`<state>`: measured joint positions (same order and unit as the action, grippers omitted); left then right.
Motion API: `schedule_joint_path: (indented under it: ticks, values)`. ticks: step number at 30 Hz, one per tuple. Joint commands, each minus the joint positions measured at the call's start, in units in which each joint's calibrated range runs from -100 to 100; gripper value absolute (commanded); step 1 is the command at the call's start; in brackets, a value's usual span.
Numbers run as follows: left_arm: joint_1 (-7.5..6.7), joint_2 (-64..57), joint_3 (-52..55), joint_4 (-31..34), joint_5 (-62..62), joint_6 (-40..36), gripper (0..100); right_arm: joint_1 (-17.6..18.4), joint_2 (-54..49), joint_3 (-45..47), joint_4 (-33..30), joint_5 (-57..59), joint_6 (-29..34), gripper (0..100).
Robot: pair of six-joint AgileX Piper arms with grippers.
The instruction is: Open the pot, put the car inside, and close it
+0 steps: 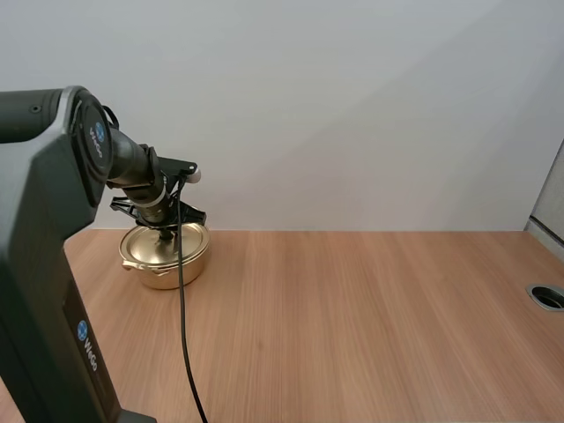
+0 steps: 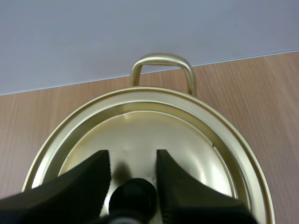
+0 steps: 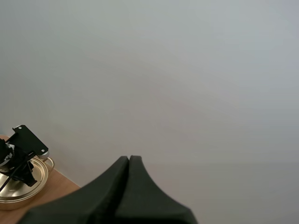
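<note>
A gold pot stands at the back left of the wooden table, with its gold lid seated on it. My left gripper reaches down onto the lid's black knob. In the left wrist view its two fingers stand a little apart with the knob between them, above the lid; the pot's loop handle shows beyond. My right gripper is held up facing the wall, its fingers together as one dark wedge. Far off beside it are the pot and my left gripper.
The table stretches bare wood to the right of the pot. A round cable hole sits at its right edge. A plain wall rises close behind the pot.
</note>
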<state>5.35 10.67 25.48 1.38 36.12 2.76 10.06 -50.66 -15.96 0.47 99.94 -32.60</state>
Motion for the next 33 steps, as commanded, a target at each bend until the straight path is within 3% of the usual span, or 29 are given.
schedule_joint_path:
  ticks: [1,7,19,21,22,23,27,33]
  values:
    - [-0.01,0.0,0.0,1.5,-0.5,0.6,100,0.0,0.0,-0.1,0.1,0.1,0.0,0]
    - [-0.01,-1.8,0.0,7.2,-3.2,0.6,100,0.0,0.0,-0.1,1.3,0.1,0.0,0]
    - [0.14,-7.5,-5.5,8.1,-2.2,-0.1,100,0.0,0.0,-0.1,1.6,0.1,0.2,0]
    - [0.37,-8.0,-5.9,8.1,-2.2,-0.5,48,0.0,0.0,-0.1,1.4,0.1,1.7,0]
    - [0.54,-8.3,-5.9,8.1,-2.4,-2.1,12,0.0,0.0,-0.1,1.3,0.1,2.9,0]
    - [0.86,-8.4,-5.9,8.1,-3.4,-3.5,2,0.0,0.0,-0.1,1.3,0.1,3.7,0]
    - [1.49,-8.8,-5.9,8.1,-9.6,-5.7,1,0.0,0.0,-0.1,0.6,0.1,6.4,0]
    - [1.49,-12.3,-5.9,8.1,-8.3,-5.6,1,0.0,0.7,0.0,-4.9,0.1,14.4,0]
